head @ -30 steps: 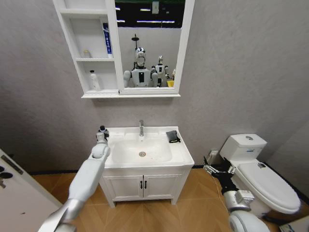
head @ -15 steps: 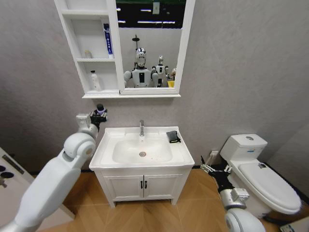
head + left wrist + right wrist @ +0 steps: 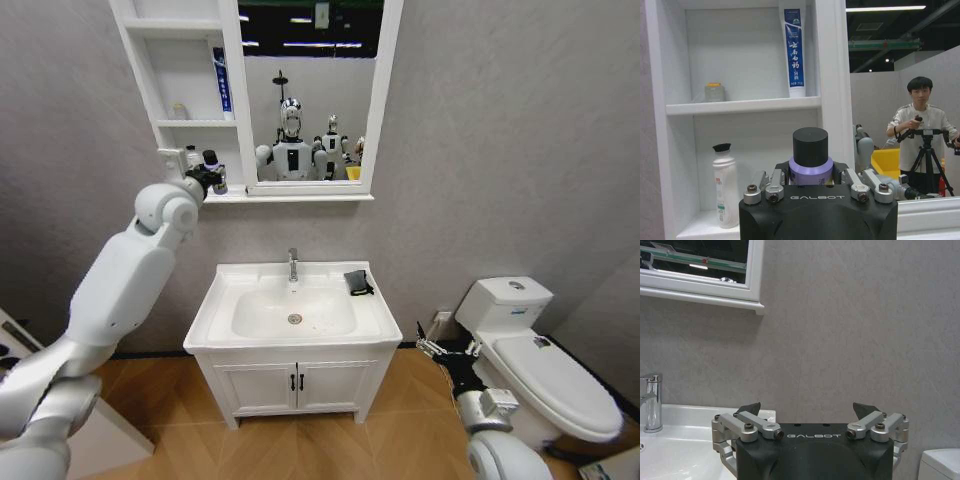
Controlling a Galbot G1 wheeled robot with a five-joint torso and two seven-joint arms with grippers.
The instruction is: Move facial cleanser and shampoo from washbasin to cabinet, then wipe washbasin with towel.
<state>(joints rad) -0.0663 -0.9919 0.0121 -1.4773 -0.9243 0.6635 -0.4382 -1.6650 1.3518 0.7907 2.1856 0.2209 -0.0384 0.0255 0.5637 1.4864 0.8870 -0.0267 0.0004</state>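
Note:
My left gripper [image 3: 208,172] is raised in front of the lowest compartment of the white cabinet [image 3: 180,123]. It is shut on a purple bottle with a black cap [image 3: 810,155], held upright [image 3: 211,160]; I cannot tell whether it is the shampoo or the facial cleanser. A white bottle with a black cap [image 3: 725,185] stands in that compartment beside it. Below, the washbasin [image 3: 215,310] has the dark towel [image 3: 357,282] on its back right corner. My right gripper [image 3: 437,350] hangs low to the right of the vanity, open with nothing in it [image 3: 806,410].
A blue-and-white tube [image 3: 793,50] and a small jar [image 3: 713,92] sit in the middle compartment. The mirror [image 3: 310,90] adjoins the cabinet. A chrome tap [image 3: 293,265] stands behind the bowl. A white toilet [image 3: 540,360] is close to the right arm.
My left arm has lifted the purple bottle from the basin's left rim up to the cabinet's lowest compartment. The right arm has barely moved.

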